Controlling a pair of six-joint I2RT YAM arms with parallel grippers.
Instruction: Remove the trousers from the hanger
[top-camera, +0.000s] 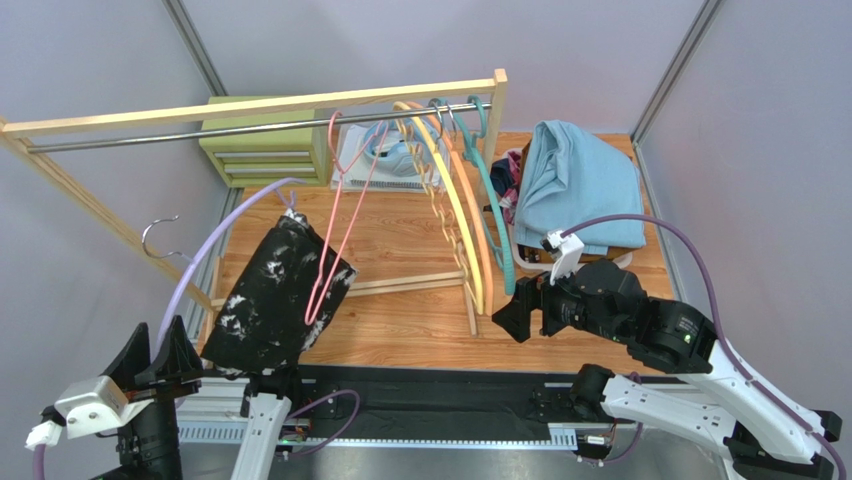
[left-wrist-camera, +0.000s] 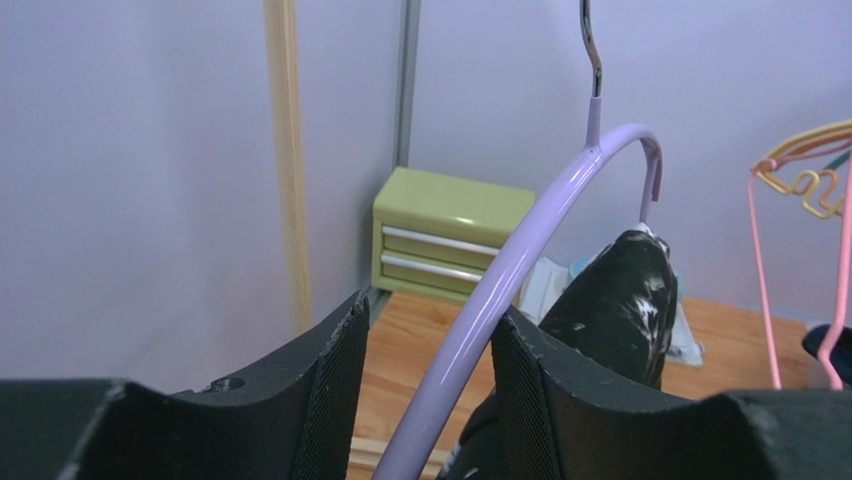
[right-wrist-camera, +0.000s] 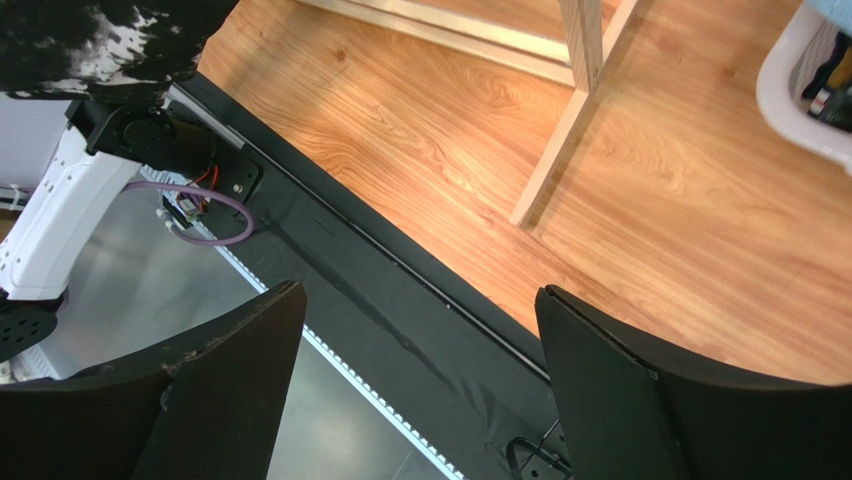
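Note:
The black, white-speckled trousers (top-camera: 275, 300) hang from the far end of a lilac hanger (top-camera: 215, 245), their lower part resting by the table's near left edge. My left gripper (top-camera: 155, 360) is shut on the hanger's lower arm. In the left wrist view the lilac hanger (left-wrist-camera: 530, 260) runs slantwise between the fingers, against the right one, with the trousers (left-wrist-camera: 620, 300) behind it. My right gripper (top-camera: 528, 305) is open and empty over the table's near right. In the right wrist view nothing lies between its fingers, and the trousers (right-wrist-camera: 90, 40) show at the top left.
A wooden rack with a metal rail (top-camera: 200, 132) carries a pink hanger (top-camera: 335, 230) and several yellow, teal and wooden ones. A green drawer box (top-camera: 265, 145) stands behind. Light blue trousers (top-camera: 580, 180) top a pile in a white basket (top-camera: 528, 257) at the right.

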